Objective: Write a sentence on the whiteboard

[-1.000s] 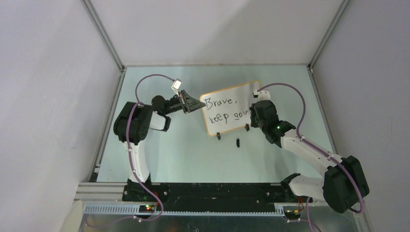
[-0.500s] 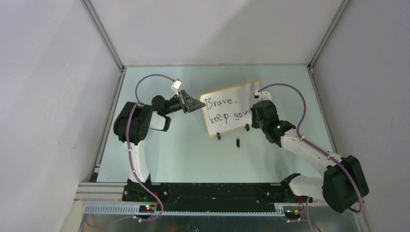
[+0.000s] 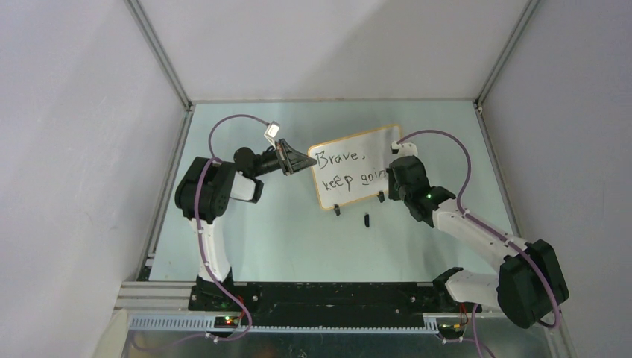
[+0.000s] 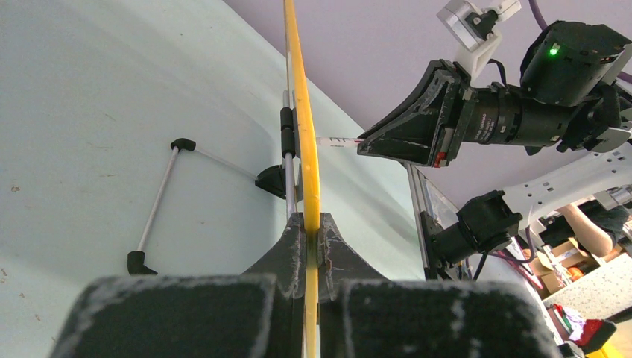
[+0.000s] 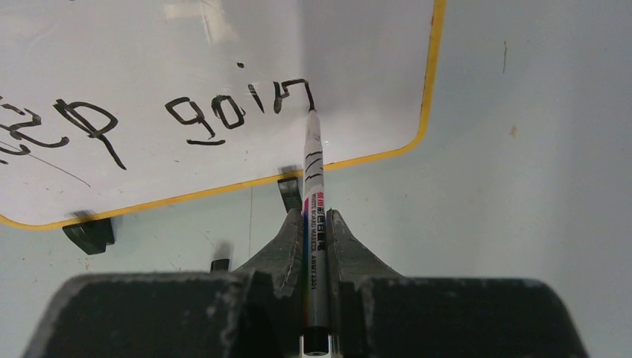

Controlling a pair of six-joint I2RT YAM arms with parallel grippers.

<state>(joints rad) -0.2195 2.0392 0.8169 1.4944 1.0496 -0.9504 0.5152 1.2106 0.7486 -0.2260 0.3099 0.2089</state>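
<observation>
Between the right jaws, pressed tight on its barrel, sits the marker (image 5: 313, 171). Its tip points to 12 o'clock in the wrist view and touches the whiteboard (image 5: 223, 37) at the end of the newest stroke. The left jaws pinch the board's orange frame (image 4: 301, 127) edge-on, at its 9 o'clock side in the top view, bracing it upright on its clip feet (image 5: 88, 231). The board stands near the middle of the surface (image 3: 298, 231), with the right arm at its 3 o'clock end. The sentence (image 3: 344, 170) reads "Brave," over "keep goin", so by my judgement one letter remains.

To finish well, lift the tip clear before shifting toward 3 o'clock. Press lightly, because a hard push could rock the board back against the left clamp. Little white space separates the last stroke from the frame, so the final letter should be compact, with its tail ending short of the bottom edge.
</observation>
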